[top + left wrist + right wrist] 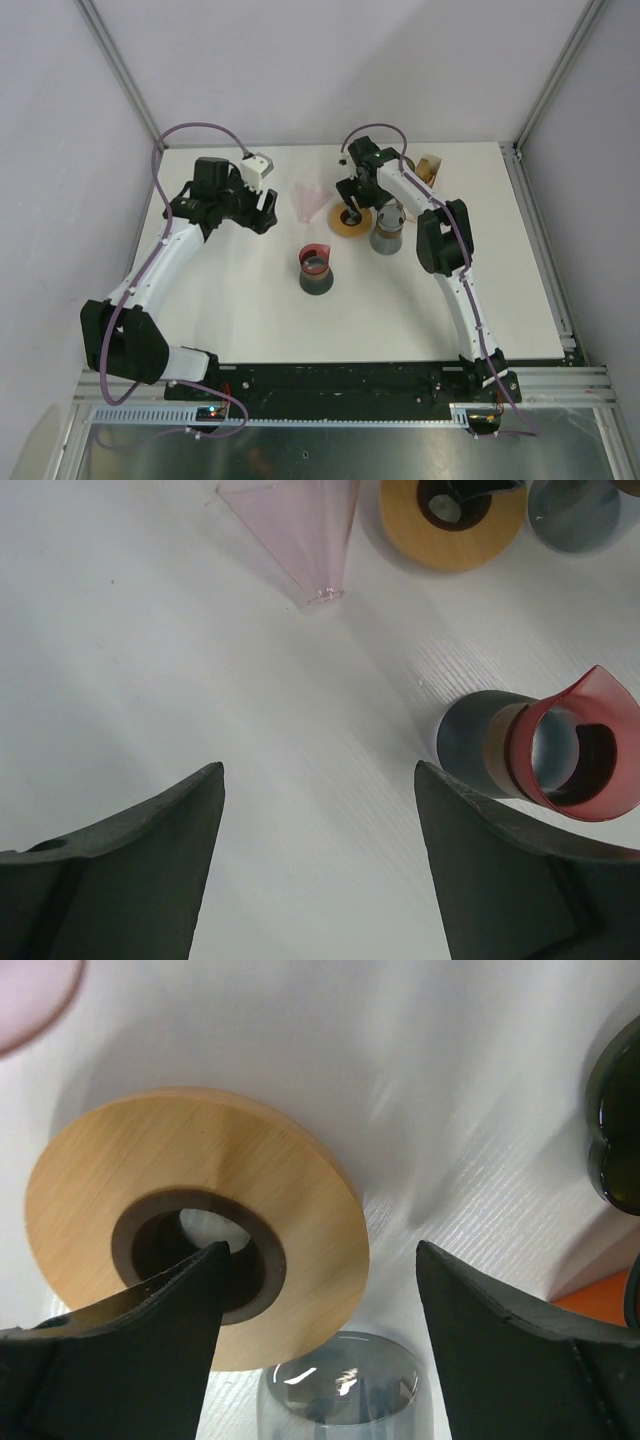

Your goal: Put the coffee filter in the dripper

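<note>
**Nearest the arms,** a grey cup with a red lip stands alone near the middle of the white table. Beyond it and to the left, the left gripper hangs over bare table. Its fingers are wide apart with nothing between them, and it is aimed toward a pink cone. The cone lies on its side with its narrow tip toward the near edge. By its shape the cone is probably the filter — a judgement, not a certainty. Nothing touches it; it lies just left of a wooden ring and apart from the cup.

The right gripper is low over that ring, fingers spread. One fingertip sits at the ring's dark centre hole and the other hangs beyond the outer edge. The jaws thus straddle one side of the wood without pinching it. A grey glass stands just right of the ring. Farther still, a brown-and-white item sits at the far right, too small to identify.

The ring looks to be the dripper's seat, so the step in hand appears to be bracing or gripping it. Done well, that means closing squarely across the wood so the ring does not skate, while keeping clear of the glass and leaving the hole open. The left gripper should take the cone gently near its wide mouth, tip it upright and lower it point first.
</note>
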You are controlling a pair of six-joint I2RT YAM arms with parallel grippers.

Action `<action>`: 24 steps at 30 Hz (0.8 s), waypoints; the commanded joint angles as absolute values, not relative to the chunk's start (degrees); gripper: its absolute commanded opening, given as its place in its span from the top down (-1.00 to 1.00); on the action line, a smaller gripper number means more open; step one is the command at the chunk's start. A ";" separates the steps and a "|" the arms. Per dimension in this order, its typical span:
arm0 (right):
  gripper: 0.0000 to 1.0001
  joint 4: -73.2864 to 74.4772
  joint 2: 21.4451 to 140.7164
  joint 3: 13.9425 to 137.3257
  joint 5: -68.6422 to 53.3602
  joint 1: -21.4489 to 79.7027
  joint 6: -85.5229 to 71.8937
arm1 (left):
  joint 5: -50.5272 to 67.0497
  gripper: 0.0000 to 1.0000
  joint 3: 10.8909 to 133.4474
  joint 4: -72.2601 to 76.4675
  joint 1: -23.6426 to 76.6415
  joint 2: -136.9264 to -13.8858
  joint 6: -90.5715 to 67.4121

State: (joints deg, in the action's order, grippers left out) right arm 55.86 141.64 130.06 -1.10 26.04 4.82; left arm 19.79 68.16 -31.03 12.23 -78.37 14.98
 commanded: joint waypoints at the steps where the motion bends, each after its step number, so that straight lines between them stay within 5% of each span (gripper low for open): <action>1: -0.50 56.01 142.93 131.79 -0.47 26.09 5.97 | 21.11 -0.63 67.62 -30.49 11.70 -76.24 14.08; 4: -0.18 55.30 143.13 131.27 -0.78 26.26 5.87 | 21.05 -0.64 67.51 -30.57 11.70 -76.13 14.14; 8: 0.50 54.50 142.35 130.72 -1.00 26.25 5.54 | 21.13 -0.64 67.42 -30.56 11.65 -75.95 14.15; 12: 0.84 54.33 140.39 130.28 -1.13 26.07 5.38 | 21.13 -0.64 67.32 -30.56 11.61 -76.01 14.23; 24: 1.00 53.57 129.08 128.73 -3.15 25.93 5.04 | 20.76 -0.64 67.16 -30.52 11.53 -75.27 14.58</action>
